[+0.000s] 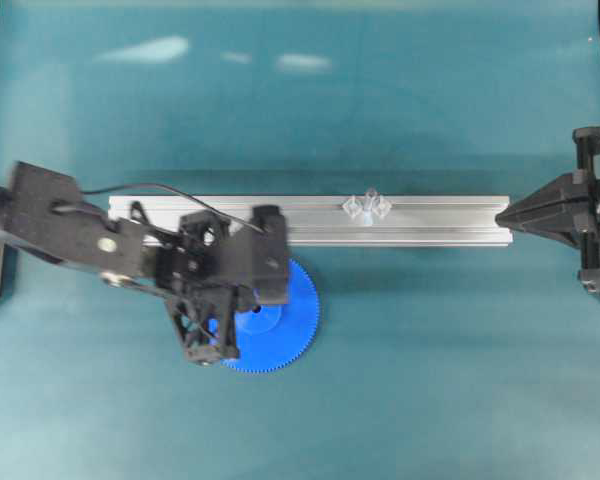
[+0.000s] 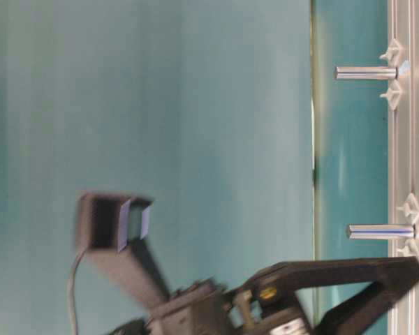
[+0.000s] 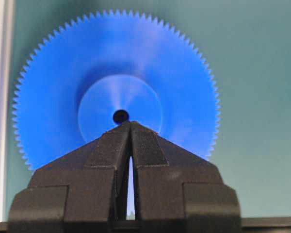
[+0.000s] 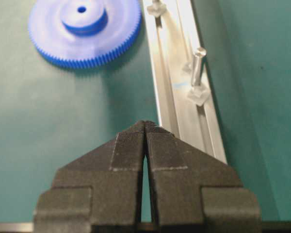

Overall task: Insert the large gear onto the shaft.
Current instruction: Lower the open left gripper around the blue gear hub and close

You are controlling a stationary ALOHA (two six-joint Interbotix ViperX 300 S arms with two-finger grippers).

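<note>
task barely begun from what i can see. large gear lies flat on the green table, just on the near side of the aluminium rail, hub up, centre hole clear in the left wrist view. nothing is lifting it.

left gripper hangs over the gear with fingers pressed together, tips lined up close to the hub hole; pinching nothing. i can't tell whether the tips touch the hub or sit just above it.

right gripper sits off the right end of the rail, also pressed together and empty, tip pointing along the rail.

shaft stands upright on the rail between its clear diamond tabs, bare, well apart from the gear. table-level view shows two pins on the rail, both bare.

left to do, as i judge it: spread the jaws, grasp the gear, carry it over to the shaft, line up the hole, lower it on. that is the whole job.
</note>
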